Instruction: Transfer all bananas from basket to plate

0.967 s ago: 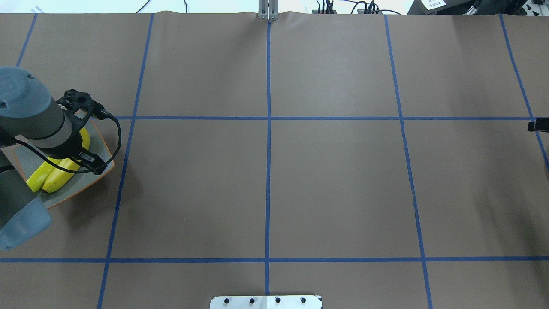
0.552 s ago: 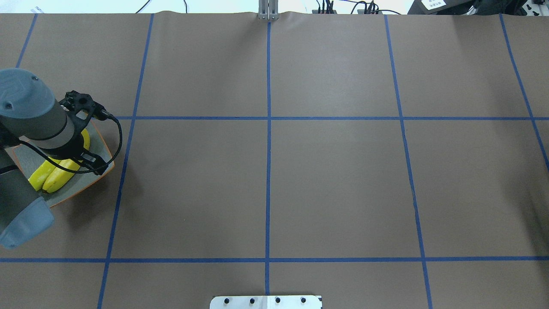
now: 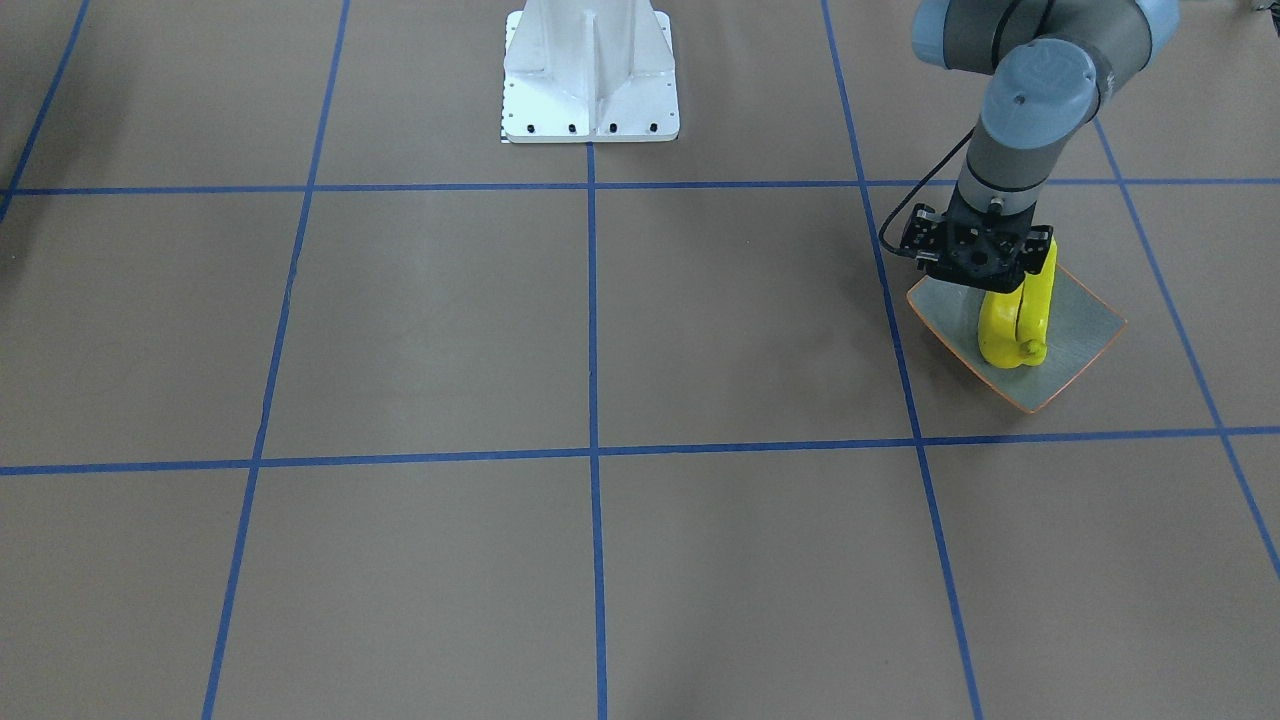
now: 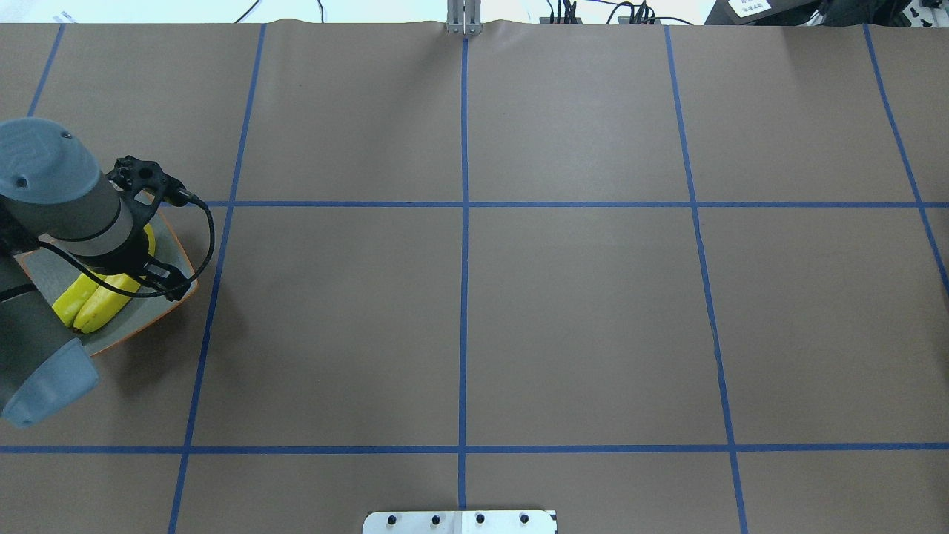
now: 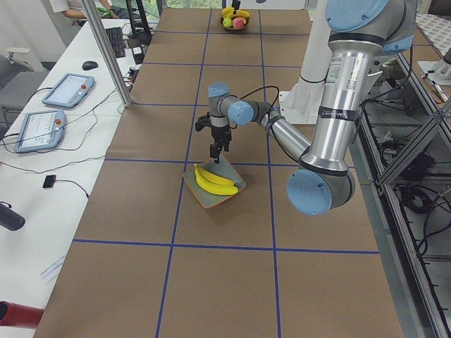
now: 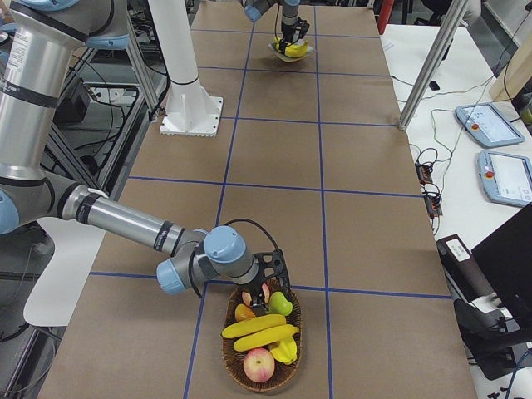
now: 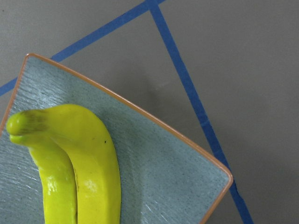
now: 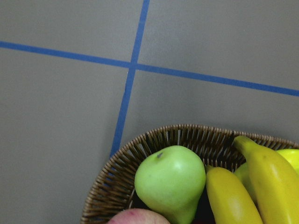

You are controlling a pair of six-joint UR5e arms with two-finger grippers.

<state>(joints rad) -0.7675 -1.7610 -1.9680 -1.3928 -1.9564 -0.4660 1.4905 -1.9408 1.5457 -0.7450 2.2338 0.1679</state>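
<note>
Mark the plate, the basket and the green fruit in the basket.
plate (image 7: 163, 158), left wrist view, bare glazed floor.
basket (image 8: 112, 186), right wrist view, woven wall.
green fruit (image 8: 170, 182), right wrist view, middle of its body.

2 bananas (image 7: 88, 158) on plate (image 7: 163, 163), 2 in basket (image 8: 121, 177).

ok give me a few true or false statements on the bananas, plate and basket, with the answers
1. Two bananas lie on the plate. True.
2. The basket holds no bananas. False: other bananas lie in it.
3. The plate sits mid-table. False: it is near the end of the table on the robot's left, under the left gripper.
4. A green pear lies in the basket. True.
</note>
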